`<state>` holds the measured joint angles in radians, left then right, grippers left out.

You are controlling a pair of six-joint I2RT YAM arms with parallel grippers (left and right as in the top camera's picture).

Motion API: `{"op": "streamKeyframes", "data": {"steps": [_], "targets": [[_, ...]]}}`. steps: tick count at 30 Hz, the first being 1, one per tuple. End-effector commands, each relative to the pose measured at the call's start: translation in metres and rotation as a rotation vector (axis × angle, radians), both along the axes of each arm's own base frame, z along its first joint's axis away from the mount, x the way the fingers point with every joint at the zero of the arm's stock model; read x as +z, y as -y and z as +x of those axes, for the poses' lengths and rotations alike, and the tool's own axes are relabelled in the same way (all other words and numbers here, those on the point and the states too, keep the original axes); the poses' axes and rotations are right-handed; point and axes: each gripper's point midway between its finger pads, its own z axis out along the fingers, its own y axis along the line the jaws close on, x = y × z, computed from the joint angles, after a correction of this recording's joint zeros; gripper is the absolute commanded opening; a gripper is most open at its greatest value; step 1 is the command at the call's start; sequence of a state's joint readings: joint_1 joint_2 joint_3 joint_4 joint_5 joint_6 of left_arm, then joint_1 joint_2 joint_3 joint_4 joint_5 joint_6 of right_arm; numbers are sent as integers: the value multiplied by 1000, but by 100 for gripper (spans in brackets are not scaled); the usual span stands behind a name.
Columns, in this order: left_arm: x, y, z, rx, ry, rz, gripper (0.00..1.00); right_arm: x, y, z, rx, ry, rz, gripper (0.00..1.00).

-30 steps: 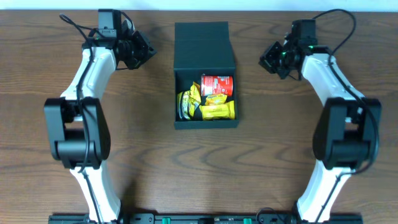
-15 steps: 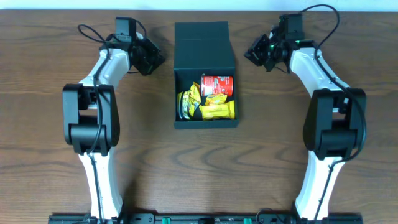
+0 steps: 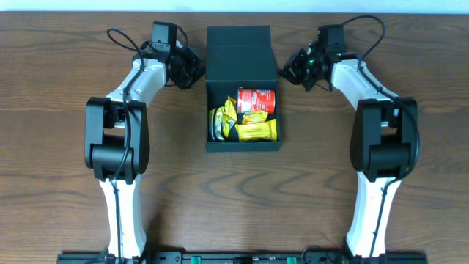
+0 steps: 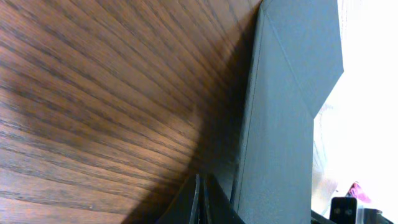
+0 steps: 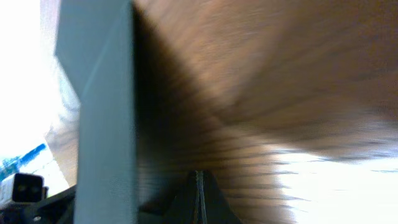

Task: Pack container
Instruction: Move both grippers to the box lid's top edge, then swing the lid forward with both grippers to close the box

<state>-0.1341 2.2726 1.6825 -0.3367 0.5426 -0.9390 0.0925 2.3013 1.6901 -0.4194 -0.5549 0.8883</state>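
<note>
The container point(image 3: 243, 145) is a dark teal-black box at the table's middle. Its flap lid point(image 3: 240, 55) lies open toward the far edge. Inside are a red can point(image 3: 256, 100) and yellow snack packets point(image 3: 245, 129). My left gripper point(image 3: 195, 71) is shut and empty, close beside the lid's left edge. My right gripper point(image 3: 289, 67) is shut and empty, just right of the lid. The left wrist view has the shut gripper point(image 4: 200, 200) low over the wood, with the container point(image 4: 280, 124) to its right. In the right wrist view the shut gripper point(image 5: 199, 199) has the container point(image 5: 102, 124) on its left.
Brown wooden table point(image 3: 66, 103) runs all round the box. Both white arms reach in from the near edge, the left arm point(image 3: 117, 139) and the right arm point(image 3: 381, 139) flanking the box. The table's far edge lies just behind the lid.
Both arms have swung inward toward the open lid, the left gripper moving right and the right gripper moving left. Both stay shut. The box and its contents have not moved.
</note>
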Motion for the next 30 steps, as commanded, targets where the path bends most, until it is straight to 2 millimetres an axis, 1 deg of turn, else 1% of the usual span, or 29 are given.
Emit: {"op": "streamKeyframes", "data": {"steps": [1, 4, 5, 8, 12, 14, 16, 20, 25, 27, 30], "targets": [[2, 9, 4, -1, 3, -13, 6, 7, -21, 2, 15, 1, 73, 2], [4, 13, 3, -6, 1, -36, 6, 15, -29, 6, 27, 22, 122, 1], [8, 16, 5, -14, 14, -56, 6, 17, -30, 7, 32, 31, 130, 2], [24, 27, 16, -27, 71, -134, 6, 20, -32, 7, 33, 30, 150, 2], [51, 39, 30, -24, 138, -261, 6, 33, -41, 13, 46, 61, 219, 2], [63, 46, 34, -39, 165, -314, 6, 45, -46, 19, 51, 93, 270, 2], [71, 50, 34, -57, 180, -349, 6, 55, -49, 25, 50, 125, 301, 2], [81, 54, 34, -89, 201, -388, 6, 66, -51, 30, 52, 156, 344, 2], [103, 59, 34, -158, 276, -448, 6, 78, -55, 26, 102, 164, 409, 2], [110, 60, 33, -192, 298, -475, 6, 84, -57, 20, 144, 156, 452, 2], [115, 61, 27, -231, 292, -507, 6, 93, -62, 8, 218, 144, 516, 1]]}}
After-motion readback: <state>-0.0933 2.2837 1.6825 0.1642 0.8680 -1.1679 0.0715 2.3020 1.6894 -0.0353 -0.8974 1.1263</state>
